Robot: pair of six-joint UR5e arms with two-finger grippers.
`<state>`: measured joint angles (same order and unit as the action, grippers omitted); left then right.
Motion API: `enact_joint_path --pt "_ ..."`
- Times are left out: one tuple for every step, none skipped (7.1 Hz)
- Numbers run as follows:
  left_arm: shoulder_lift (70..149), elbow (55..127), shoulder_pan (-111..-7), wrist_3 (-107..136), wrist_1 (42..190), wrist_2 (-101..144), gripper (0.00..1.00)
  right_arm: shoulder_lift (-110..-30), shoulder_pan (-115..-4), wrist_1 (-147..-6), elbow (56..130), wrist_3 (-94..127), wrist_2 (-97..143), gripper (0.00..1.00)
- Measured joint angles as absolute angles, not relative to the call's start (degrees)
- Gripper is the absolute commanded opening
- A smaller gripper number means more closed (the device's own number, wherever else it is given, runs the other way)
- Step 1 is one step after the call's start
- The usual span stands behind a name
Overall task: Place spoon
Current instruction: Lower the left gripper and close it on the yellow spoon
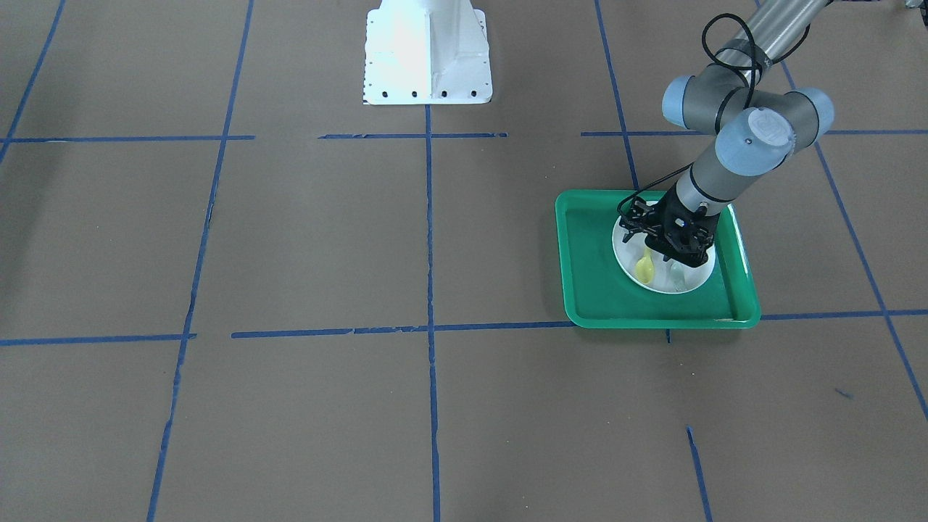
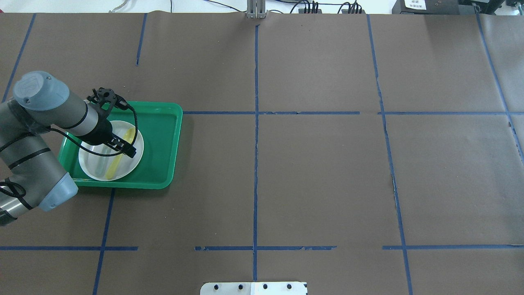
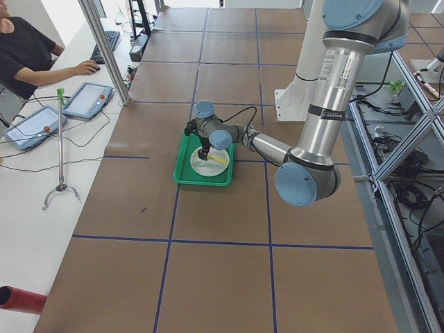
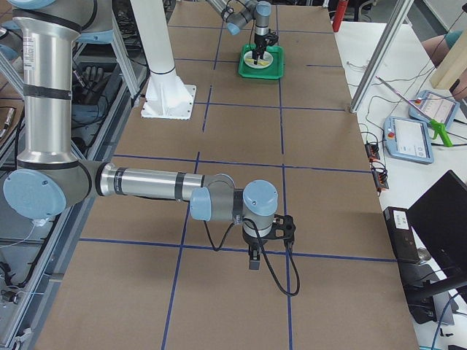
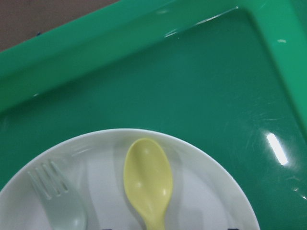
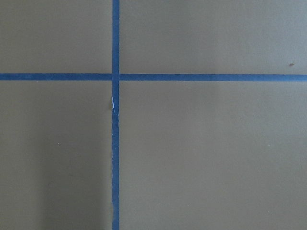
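The pale yellow spoon (image 5: 148, 179) lies on a white plate (image 5: 201, 191) inside a green tray (image 5: 192, 72), next to a pale grey-green fork (image 5: 60, 206). In the overhead view my left gripper (image 2: 125, 149) hangs low over the spoon (image 2: 114, 164), above its handle. It is open, with the jaws set wide to either side of the handle and only their tips at the bottom edge of the left wrist view. The spoon's bowl (image 1: 644, 270) shows beside the gripper (image 1: 670, 252). My right gripper (image 4: 253, 261) points down over bare table; I cannot tell whether it is open or shut.
The tray (image 2: 159, 139) sits at the table's left side, near the left arm. Brown paper with blue tape lines covers the table. The white robot base (image 1: 428, 58) stands at the table's robot-side edge. An operator sits at a side desk (image 3: 28, 55).
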<state>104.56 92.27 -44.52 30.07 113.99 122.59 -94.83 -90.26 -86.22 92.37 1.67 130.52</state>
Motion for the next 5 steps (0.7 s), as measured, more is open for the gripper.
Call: enact_joint_path --pt "104.48 92.24 -44.5 30.06 113.99 122.59 0.25 -94.83 -90.26 -86.22 92.37 1.67 130.52 1.0" --pt "104.33 92.31 -44.48 30.08 113.98 122.6 0.04 -94.83 -90.26 -86.22 92.37 1.67 130.52 1.0" --pt "104.13 92.42 -44.49 30.11 113.94 122.63 0.0 -94.83 -90.26 -86.24 92.37 1.67 130.52 1.0" --pt "103.99 92.4 -44.5 30.14 113.9 122.67 0.0 -94.83 -90.26 -86.26 92.37 1.67 130.52 1.0" --pt "103.9 92.41 -44.55 30.14 113.85 122.68 0.0 -94.83 -90.26 -86.24 92.37 1.67 130.52 1.0"
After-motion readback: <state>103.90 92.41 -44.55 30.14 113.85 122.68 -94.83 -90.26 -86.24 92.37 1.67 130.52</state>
